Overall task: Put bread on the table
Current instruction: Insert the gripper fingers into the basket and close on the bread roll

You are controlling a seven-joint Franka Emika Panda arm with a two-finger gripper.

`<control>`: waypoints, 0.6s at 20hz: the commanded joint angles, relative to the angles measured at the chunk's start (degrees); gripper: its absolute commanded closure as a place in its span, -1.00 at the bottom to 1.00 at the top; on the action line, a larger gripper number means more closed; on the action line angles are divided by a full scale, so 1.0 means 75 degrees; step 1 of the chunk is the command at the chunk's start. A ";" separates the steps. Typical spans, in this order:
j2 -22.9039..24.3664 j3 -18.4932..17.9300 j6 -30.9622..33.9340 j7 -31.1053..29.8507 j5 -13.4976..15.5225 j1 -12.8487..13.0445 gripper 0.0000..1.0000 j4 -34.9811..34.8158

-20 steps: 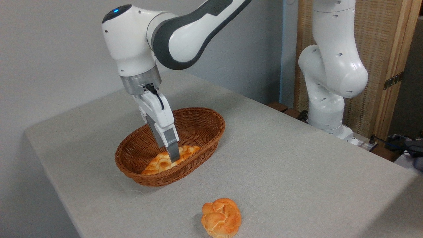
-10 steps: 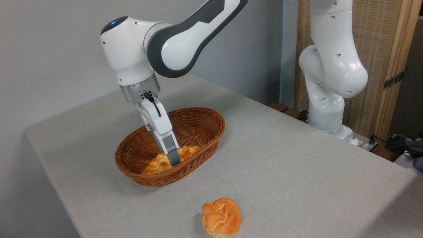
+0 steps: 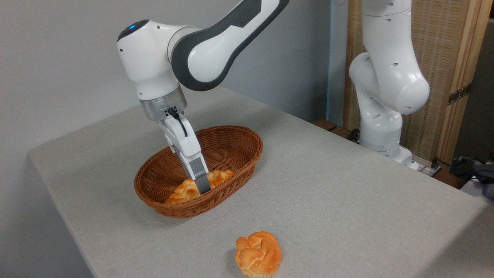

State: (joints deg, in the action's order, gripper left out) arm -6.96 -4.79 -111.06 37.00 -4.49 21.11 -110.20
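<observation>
The bread (image 3: 182,192), a long pale golden braided loaf, lies inside the brown wicker basket (image 3: 247,134) along its near side. My gripper (image 3: 202,188) reaches down into the basket, its tips at the middle of the loaf. I see the gripper edge-on, so only the near grey finger (image 3: 197,173) shows and it covers part of the loaf. The gap between the fingers is hidden. The light grey table (image 3: 339,193) carries the basket on its left half.
A round knotted orange bun (image 3: 257,254) lies on the table near the front edge, right of the basket. The arm's white base (image 3: 382,127) stands beyond the table's far right edge, before a wooden screen (image 3: 444,58).
The gripper sank a little deeper onto the loaf between the earliest frame and half a second ago. Since then nothing has visibly moved.
</observation>
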 commanded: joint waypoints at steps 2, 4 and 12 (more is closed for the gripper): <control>0.0025 -0.0040 -0.0075 -0.0035 -0.0082 0.0068 0.16 -0.0061; 0.0025 -0.0040 -0.0075 -0.0035 -0.0082 0.0068 0.17 -0.0061; 0.0119 -0.0052 -0.0075 -0.0047 -0.0023 0.0068 0.16 -0.0037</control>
State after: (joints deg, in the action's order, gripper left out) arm -6.92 -4.83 -111.06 37.00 -4.52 21.11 -110.19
